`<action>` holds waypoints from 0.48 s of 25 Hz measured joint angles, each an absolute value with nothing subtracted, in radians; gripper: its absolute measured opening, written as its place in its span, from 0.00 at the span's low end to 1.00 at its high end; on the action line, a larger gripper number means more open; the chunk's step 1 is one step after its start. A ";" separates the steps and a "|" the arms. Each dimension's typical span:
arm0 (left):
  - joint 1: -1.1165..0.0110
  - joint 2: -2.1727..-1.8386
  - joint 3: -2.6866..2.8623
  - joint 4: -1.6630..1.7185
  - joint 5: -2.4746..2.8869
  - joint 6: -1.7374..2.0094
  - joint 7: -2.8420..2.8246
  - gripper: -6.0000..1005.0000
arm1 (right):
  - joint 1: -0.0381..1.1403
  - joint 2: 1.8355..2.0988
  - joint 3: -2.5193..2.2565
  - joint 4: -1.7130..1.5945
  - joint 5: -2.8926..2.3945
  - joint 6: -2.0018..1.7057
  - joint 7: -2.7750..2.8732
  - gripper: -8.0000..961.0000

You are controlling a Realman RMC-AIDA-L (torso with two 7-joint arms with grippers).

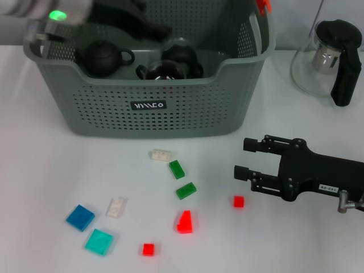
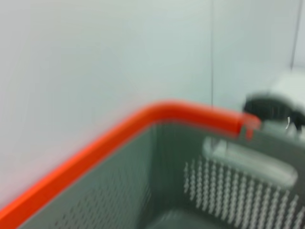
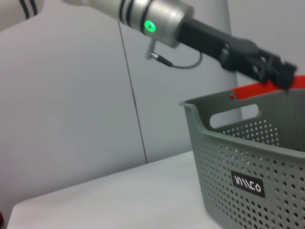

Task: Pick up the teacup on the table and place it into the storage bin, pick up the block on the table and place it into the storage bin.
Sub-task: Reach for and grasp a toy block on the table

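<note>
several small blocks lie loose on the white desk (image 1: 45, 170); the red block (image 1: 238, 201) sits just beside the right gripper (image 1: 244, 158), whose jaws stand parted and empty, reaching leftward. farther off, the storage bin (image 1: 148, 108) holds dark teaware; above it the left gripper (image 1: 153, 28), state unclear.

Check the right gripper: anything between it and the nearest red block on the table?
Nothing visible. The right gripper sits low over the table, fingers open, and the small red block lies just in front of it on bare surface. The larger red block and green block lie off to the side.
</note>
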State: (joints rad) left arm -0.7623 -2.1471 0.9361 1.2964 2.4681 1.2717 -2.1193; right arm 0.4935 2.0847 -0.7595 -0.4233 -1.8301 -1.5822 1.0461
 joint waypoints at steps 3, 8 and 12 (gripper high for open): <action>-0.680 -2.135 0.842 1.401 2.260 1.396 -2.113 0.77 | 0.492 2.085 -0.759 -0.423 -1.830 -1.586 1.046 0.71; -0.611 -2.122 0.593 1.387 2.051 1.772 -1.987 0.77 | 0.492 2.085 -0.759 -0.423 -1.830 -1.585 1.046 0.71; -0.529 -2.130 0.503 1.305 2.061 1.944 -1.819 0.77 | 0.493 2.085 -0.759 -0.423 -1.830 -1.586 1.046 0.71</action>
